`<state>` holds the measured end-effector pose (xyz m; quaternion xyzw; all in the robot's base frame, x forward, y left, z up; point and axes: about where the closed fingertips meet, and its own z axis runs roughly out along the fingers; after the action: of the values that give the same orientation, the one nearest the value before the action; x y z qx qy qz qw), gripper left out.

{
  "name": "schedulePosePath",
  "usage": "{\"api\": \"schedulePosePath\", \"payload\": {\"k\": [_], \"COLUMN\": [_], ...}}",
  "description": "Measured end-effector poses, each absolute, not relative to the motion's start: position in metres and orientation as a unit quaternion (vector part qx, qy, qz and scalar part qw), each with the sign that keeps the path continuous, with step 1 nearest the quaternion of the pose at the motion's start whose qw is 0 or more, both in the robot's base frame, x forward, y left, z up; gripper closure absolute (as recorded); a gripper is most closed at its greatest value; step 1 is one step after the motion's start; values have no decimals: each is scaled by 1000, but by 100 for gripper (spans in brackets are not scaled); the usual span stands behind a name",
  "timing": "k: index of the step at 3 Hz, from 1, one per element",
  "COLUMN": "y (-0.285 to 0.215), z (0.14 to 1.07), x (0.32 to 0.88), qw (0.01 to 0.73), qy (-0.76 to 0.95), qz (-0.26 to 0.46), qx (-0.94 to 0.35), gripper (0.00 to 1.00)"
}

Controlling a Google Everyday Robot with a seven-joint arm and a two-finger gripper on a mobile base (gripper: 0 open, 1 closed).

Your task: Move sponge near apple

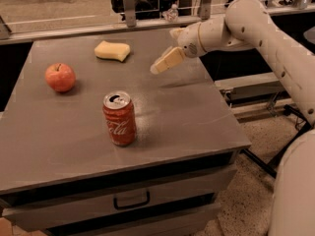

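Observation:
The pale yellow sponge lies at the back of the grey table, left of centre. The red-orange apple sits near the left edge, in front and left of the sponge. My gripper hovers above the table to the right of the sponge, about a sponge's length away. It is open and empty, with its pale fingers pointing left and down.
A red Coca-Cola can stands upright in the middle of the table, nearer the front. The table has drawers below. A metal rail runs behind it. My white arm reaches in from the right.

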<state>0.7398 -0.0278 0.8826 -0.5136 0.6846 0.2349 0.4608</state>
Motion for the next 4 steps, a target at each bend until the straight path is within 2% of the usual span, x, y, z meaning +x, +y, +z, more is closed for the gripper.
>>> {"api": "schedulePosePath", "payload": {"k": [2,4], "y": [52,95], "z": [869,860], "x": [792,814], "qw": [460,452], "qy": [658,658], "qz": [260,276], "qx": [-537,-535], "gripper": [0,0]}}
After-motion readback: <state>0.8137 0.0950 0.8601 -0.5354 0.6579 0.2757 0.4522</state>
